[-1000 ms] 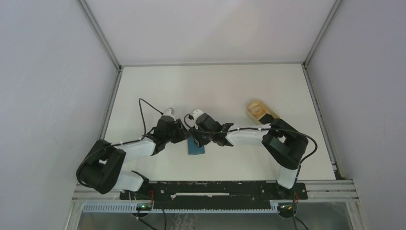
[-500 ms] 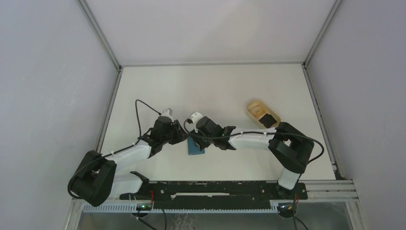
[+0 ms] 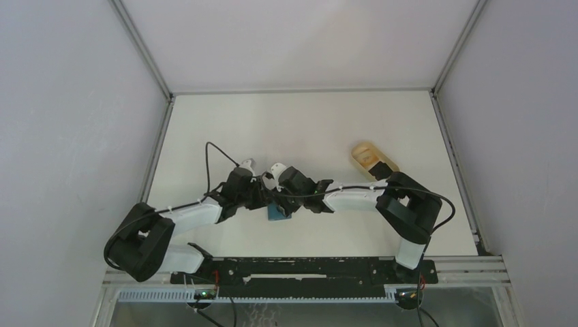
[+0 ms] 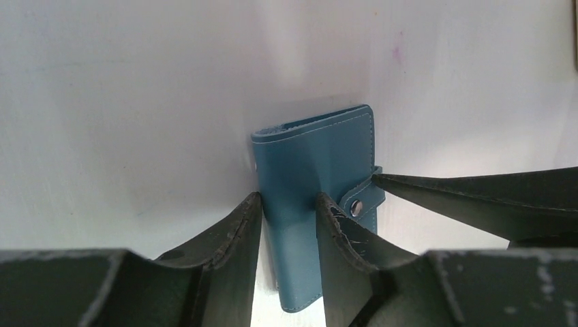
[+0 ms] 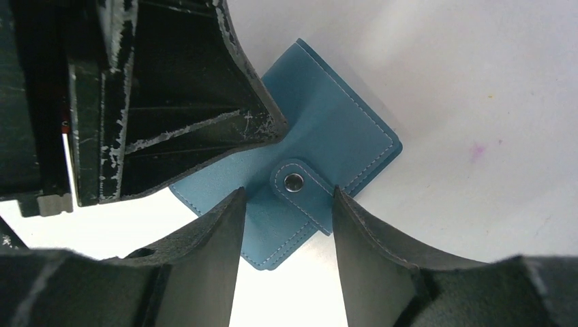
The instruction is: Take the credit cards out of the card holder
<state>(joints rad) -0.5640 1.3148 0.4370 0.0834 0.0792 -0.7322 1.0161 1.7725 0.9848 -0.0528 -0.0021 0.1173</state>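
White table (image 3: 307, 122), grey walls (image 3: 68, 102) | card holder (image 4: 307, 170) snapped shut | left hand (image 4: 287, 199) grip unclear | right hand (image 5: 287, 193) closing

**Top external camera:** fixed above and behind the near edge of the tabletop (image 3: 307, 122), facing down and forward. This is the far view and covers the tabletop from near edge to far edge.

**Left wrist camera:** mounted behind the left fingers (image 4: 232, 235), looking along them at the tabletop from close range.

**Right wrist camera:** mounted likewise behind the right fingers (image 5: 218, 238), also close.

**Shared area:** all three views include the card holder (image 3: 277, 212), toward the near edge. Each wrist view also catches the opposite arm's fingers: at right in the left wrist view, at upper left in the right wrist view.
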